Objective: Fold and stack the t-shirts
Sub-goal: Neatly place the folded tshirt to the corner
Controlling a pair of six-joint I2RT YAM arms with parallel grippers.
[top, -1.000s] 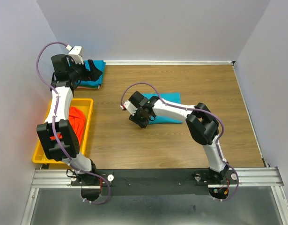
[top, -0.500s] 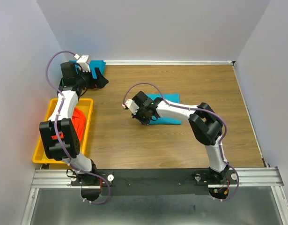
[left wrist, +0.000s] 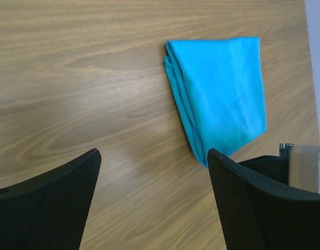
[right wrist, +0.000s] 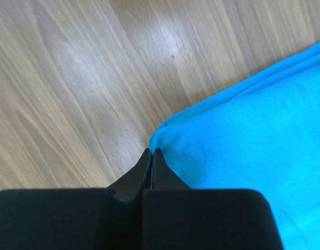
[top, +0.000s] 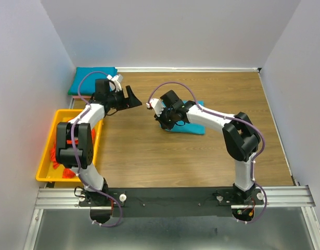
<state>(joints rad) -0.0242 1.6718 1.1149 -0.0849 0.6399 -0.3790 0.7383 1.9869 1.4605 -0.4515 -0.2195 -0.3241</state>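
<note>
Top external view: the folded teal shirt (top: pixel 195 124) lies well right of the tray (top: pixel 100 125), with its long axis running away from the tray. The right gripper (top: pixel 167 122) is closed at the shirt's tray-side corner; whether cloth is pinched cannot be told. The left gripper (top: pixel 132 97), wide open and empty, hangs between tray and shirt, so the right arm is nearer.

Jaws closed, tips at teal t-shirt (right wrist: pixel 243 120) corner
</note>
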